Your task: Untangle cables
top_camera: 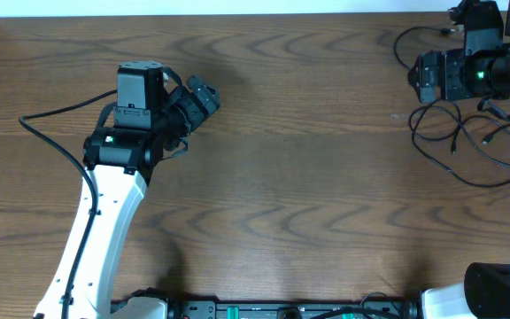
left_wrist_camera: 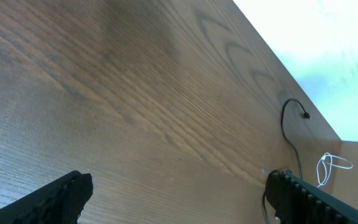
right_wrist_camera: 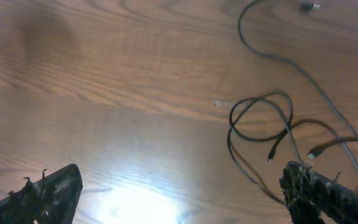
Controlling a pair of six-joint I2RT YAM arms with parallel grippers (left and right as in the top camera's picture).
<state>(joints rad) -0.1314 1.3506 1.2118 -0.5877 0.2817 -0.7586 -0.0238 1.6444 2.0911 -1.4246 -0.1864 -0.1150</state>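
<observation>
Several thin black cables (top_camera: 467, 133) lie in overlapping loops at the table's far right, partly under my right arm. In the right wrist view the black loops (right_wrist_camera: 272, 118) with small plug ends lie right of centre. My right gripper (top_camera: 419, 75) (right_wrist_camera: 182, 177) is open and empty, above the table to the left of the loops. My left gripper (top_camera: 204, 96) (left_wrist_camera: 180, 186) is open and empty over bare table, far from the cables. The left wrist view shows one black cable (left_wrist_camera: 289, 134) and a small white cable (left_wrist_camera: 331, 163) in the distance.
The wooden table (top_camera: 290, 177) ends at a white wall along the back. A thick black wire (top_camera: 51, 133) runs from the left arm across the table's left side. The arm bases stand at the front edge.
</observation>
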